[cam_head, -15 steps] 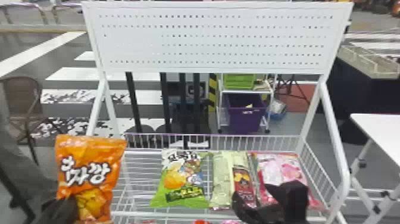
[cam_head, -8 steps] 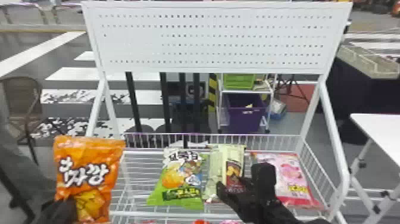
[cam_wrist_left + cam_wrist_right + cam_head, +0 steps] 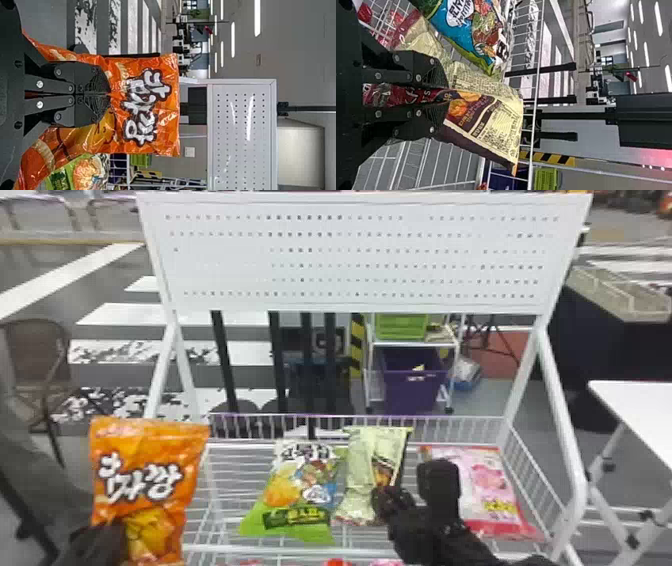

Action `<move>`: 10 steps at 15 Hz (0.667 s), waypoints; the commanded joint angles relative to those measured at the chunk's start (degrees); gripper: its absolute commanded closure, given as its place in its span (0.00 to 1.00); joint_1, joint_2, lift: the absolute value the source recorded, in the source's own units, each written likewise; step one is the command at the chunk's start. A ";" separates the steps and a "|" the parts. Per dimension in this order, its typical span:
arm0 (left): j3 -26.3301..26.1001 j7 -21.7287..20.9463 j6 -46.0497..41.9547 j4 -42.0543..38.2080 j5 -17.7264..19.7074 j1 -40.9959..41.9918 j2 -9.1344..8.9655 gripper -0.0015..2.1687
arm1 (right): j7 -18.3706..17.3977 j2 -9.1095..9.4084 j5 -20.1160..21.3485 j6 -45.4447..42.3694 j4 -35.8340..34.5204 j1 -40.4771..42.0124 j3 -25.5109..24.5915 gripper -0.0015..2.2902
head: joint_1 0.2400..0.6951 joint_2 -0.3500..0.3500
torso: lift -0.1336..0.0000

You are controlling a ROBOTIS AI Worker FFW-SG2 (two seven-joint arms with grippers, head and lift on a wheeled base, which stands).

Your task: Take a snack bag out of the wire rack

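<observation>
The right gripper [image 3: 413, 482], its fingers nearly shut, closes on the cream snack bag [image 3: 360, 475] in the wire rack [image 3: 576, 485]; part of the bag shows between them, though whether they touch it is hard to tell. The bag lies ahead and slightly right, its long axis running away from the robot, with the right arm nearer. One green bag [image 3: 300, 490] and one pink bag [image 3: 492, 485] flank it, three in the upper basket. The left gripper [image 3: 109, 94] clenches one orange bag [image 3: 145, 470].
</observation>
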 commanded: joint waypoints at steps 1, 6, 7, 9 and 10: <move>-0.07 0.00 0.00 0.25 0.09 -0.24 0.10 0.90 | -0.69 -0.67 0.11 0.25 -3.53 2.01 -0.60 0.98 | 0.57 0.50 | 1.00; -0.25 0.00 0.00 0.69 0.18 -0.51 0.01 0.90 | -2.71 -3.92 0.99 -1.86 -19.70 12.91 -5.35 0.98 | 0.57 0.50 | 1.00; -0.25 0.00 0.00 0.69 0.18 -0.51 0.01 0.90 | -2.62 -4.19 1.78 -2.92 -23.04 15.98 -6.84 0.98 | 0.57 0.50 | 1.00; -0.42 0.00 0.00 0.69 0.27 -0.68 0.01 0.90 | -1.74 -4.36 2.75 -8.19 -29.55 24.33 -10.27 0.98 | 0.57 0.50 | 1.00; -0.42 0.00 0.00 0.69 0.27 -0.77 0.01 0.90 | -0.95 -4.36 3.45 -11.35 -31.39 28.02 -11.41 0.98 | 0.57 0.50 | 1.00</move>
